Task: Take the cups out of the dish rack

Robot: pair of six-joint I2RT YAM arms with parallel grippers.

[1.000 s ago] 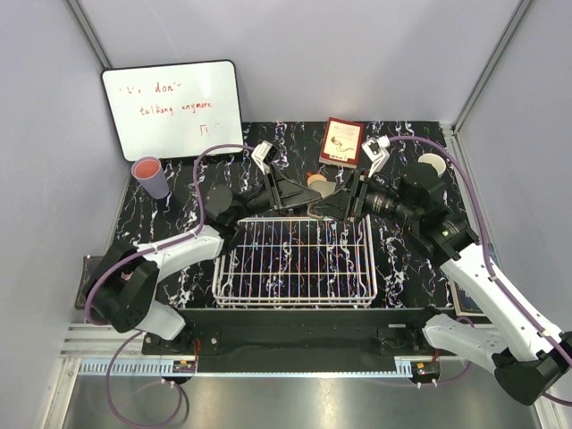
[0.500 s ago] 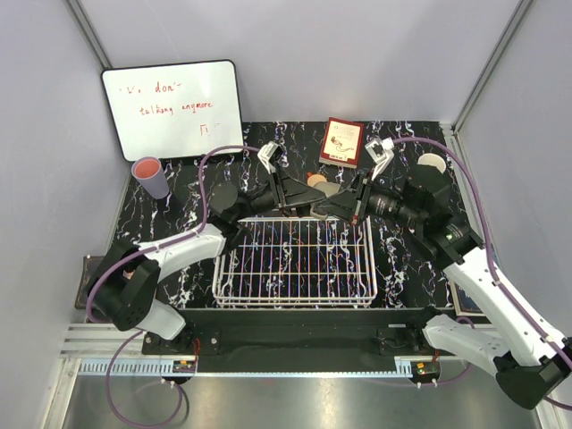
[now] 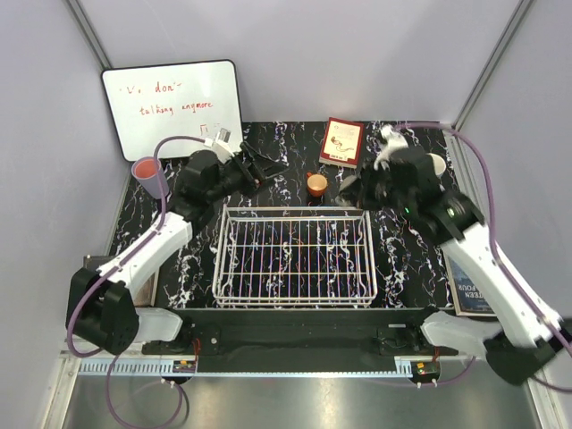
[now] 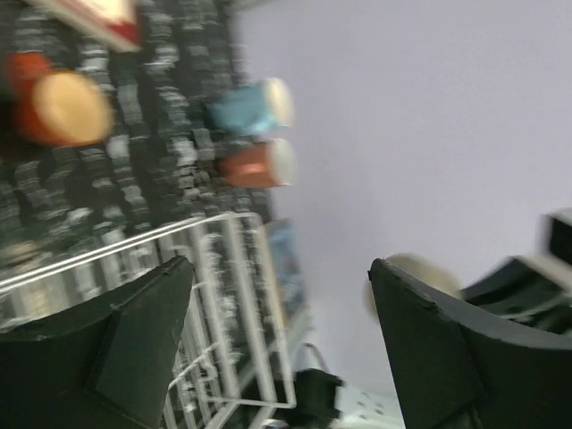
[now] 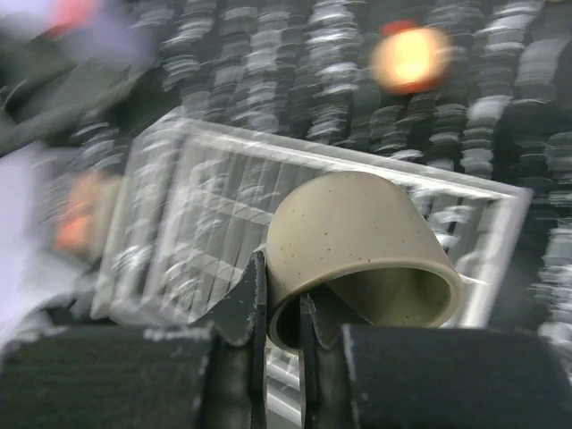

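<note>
Presently the right tool (image 5: 282, 299) pinches the grey-olive cup (image 5: 353, 228) by its rim, the left tool (image 4: 279, 273) spread wide.

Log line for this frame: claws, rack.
left claw: open, empty | right claw: shut on grey-olive cup rim | dish rack: no cups seen inside | orange-red cup: on table beyond rack

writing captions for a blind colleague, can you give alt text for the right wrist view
A grey-olive cup is pinched by its rim in the right end effector, tipped on its side. Behind it, blurred, are the white wire dish rack and an orange cup standing on the black marbled table.
</note>
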